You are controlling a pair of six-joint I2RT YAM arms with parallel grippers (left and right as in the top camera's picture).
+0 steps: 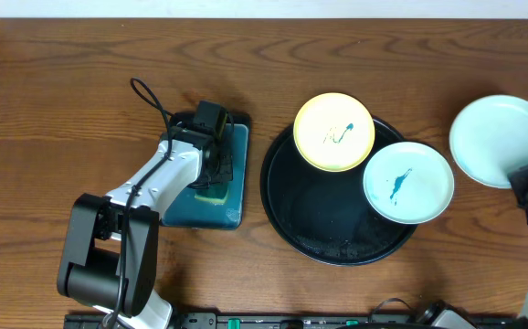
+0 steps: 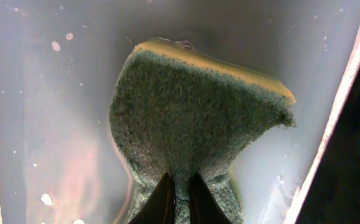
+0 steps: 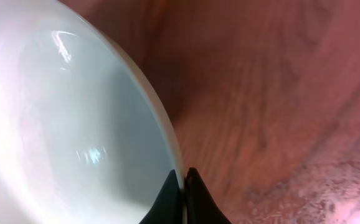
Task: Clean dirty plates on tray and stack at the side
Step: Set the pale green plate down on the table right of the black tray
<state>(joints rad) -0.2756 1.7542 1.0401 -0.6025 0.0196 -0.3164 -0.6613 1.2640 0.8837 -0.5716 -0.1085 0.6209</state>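
On the black tray lie two marked plates: a pale yellow plate at the rim's top and a mint-white plate at its right. A third, clean mint-white plate sits over the bare wood at the far right. My right gripper is shut on that plate's near rim, one finger on each side of the edge. My left gripper is over the teal tray, shut on the yellow-green sponge, which bulges out beyond the fingertips.
The rectangular teal tray lies left of the black tray and holds the sponge; its pale floor shows in the left wrist view. Brown wood tabletop surrounds everything. A dark rail runs along the front edge.
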